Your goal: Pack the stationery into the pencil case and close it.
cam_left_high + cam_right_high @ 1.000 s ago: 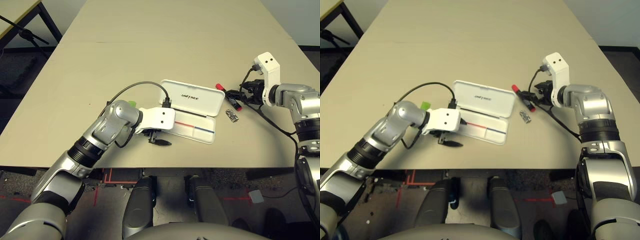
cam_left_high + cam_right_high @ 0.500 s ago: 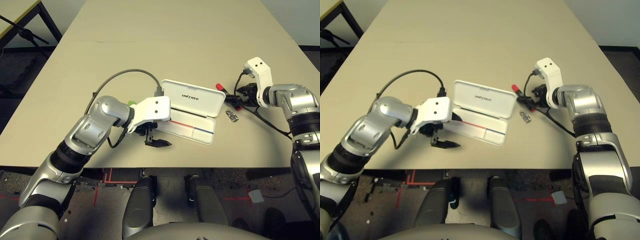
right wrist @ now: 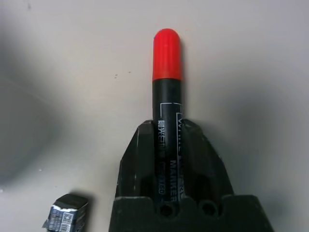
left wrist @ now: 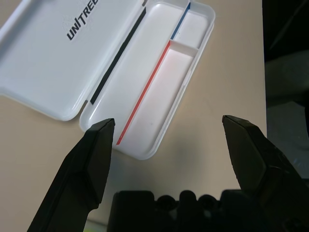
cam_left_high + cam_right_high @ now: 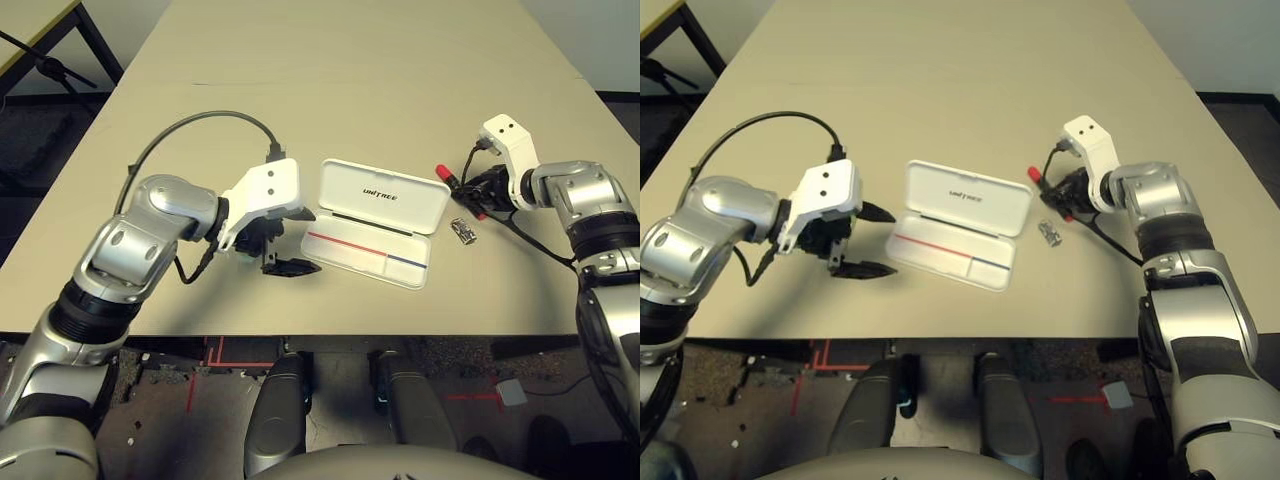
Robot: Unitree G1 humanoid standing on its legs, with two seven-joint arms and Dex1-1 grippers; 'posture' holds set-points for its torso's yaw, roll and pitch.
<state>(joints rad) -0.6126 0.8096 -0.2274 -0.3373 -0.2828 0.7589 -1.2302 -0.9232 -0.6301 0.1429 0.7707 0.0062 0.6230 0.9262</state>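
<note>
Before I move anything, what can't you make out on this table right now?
- Marker's middle: covered by the right gripper in both eye views.
- Marker's far end: behind that gripper's base, right wrist view.
- Some print on the marker: covered by the fingers, right wrist view.
- Green piece: mostly cut off by the bottom edge, left wrist view.
- Small eraser: partly cut off at the bottom edge, right wrist view.
</note>
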